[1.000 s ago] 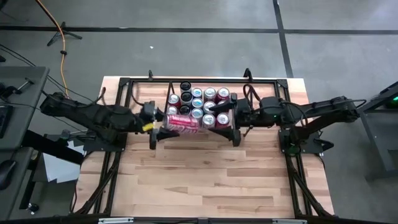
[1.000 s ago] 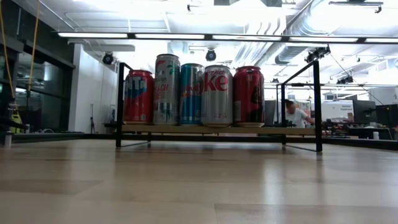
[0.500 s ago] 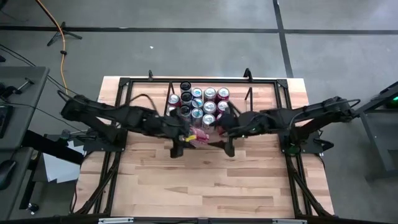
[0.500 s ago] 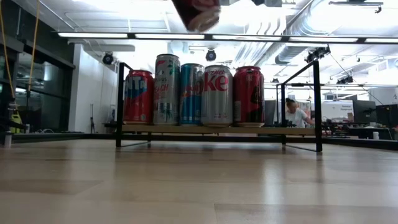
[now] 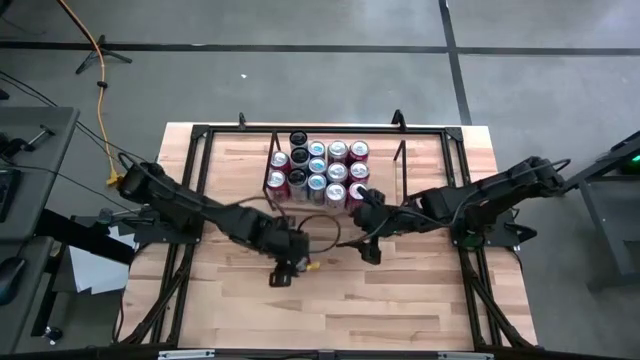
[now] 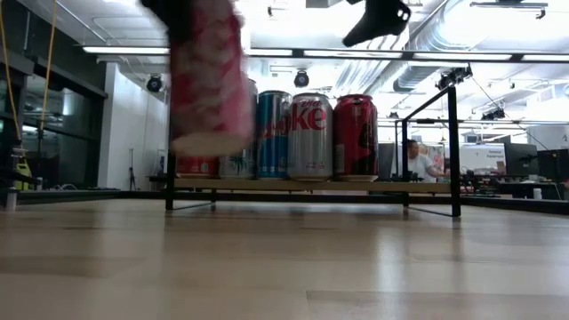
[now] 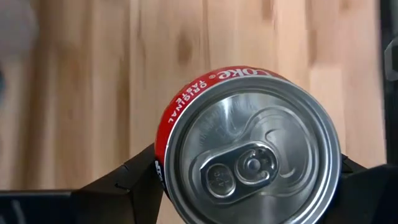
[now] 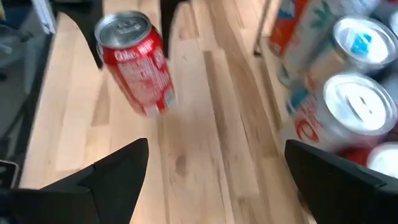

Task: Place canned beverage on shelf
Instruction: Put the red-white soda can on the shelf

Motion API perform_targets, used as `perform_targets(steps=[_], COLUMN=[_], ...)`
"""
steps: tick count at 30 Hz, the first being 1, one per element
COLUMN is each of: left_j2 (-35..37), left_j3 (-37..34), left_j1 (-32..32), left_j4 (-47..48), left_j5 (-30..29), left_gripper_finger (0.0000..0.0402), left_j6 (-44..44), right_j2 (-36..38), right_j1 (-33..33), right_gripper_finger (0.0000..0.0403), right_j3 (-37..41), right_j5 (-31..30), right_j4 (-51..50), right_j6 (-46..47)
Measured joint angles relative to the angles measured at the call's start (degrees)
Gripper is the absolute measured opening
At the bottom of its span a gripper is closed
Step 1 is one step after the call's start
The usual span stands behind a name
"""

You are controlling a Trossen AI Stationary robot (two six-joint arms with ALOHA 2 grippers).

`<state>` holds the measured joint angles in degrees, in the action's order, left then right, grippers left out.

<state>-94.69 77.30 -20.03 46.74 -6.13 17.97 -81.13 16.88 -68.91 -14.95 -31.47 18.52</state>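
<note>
Can, red, sits upright between the left gripper fingers, clamped, above bare table in front of the shelf; right gripper spread wide, empty, just beside the can, near the shelf's stored cans.

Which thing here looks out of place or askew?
Only the red can: the left tool holds it in the air over bare table, away from the shelf and its cans. The right tool is open and empty. No spill or damage shows.
</note>
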Motion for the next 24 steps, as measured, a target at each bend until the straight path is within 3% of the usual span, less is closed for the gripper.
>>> perform_targets(steps=[5, 14, 24], left_j2=[-1.1, -6.4, -7.5], left_j3=[-2.6, -3.1, -2.8], left_j1=[-1.9, -2.3, -2.5], left_j4=[1.5, 1.0, -1.4], left_j5=[2.2, 1.2, 0.5], left_gripper_finger=[0.0234, 0.0235, 0.027], left_j6=[4.2, 2.9, 3.0], right_j2=[1.6, 1.8, 1.8], right_j1=[0.7, 0.9, 0.9], right_gripper_finger=[0.0362, 0.0362, 0.0362], right_j3=[0.0, 0.0, 0.0], right_j5=[-1.6, -3.0, -3.0], right_j4=[-3.5, -3.0, -2.6], right_j6=[3.6, 5.7, 7.4])
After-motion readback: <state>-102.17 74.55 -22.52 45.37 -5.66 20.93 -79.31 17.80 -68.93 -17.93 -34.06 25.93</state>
